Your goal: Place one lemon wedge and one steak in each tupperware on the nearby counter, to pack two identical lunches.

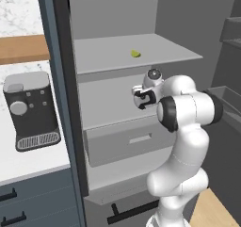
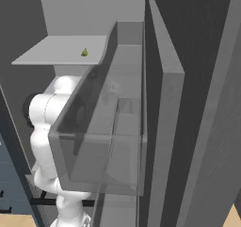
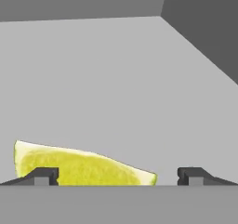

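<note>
Nearest to us in the hand view, the gripper (image 3: 118, 175) has its two dark fingertips standing wide apart, with nothing clamped between them. A lemon wedge (image 3: 79, 165) lies just past the left tip, pale rind up, yellow flesh facing us, stretching toward the middle of the gap. It rests on a flat grey shelf (image 3: 121, 88), whose back wall and darker side wall meet in the upper right corner.

From the left base view we see what the hand camera cannot: the white arm folds up in front of an open grey fridge, and the hand (image 1: 144, 95) sits in front of the shelf (image 1: 160, 54) where a small yellow-green wedge (image 1: 135, 53) lies. Under it is a drawer (image 1: 127, 143) with a recessed handle. To the left stands a dark coffee machine (image 1: 29, 109) on the white marble counter (image 1: 28, 162), over blue-grey cabinets.

The right base view looks through a clear door bin (image 2: 101, 146) that hides the hand; the wedge (image 2: 84, 52) shows as a speck on the shelf beyond.
</note>
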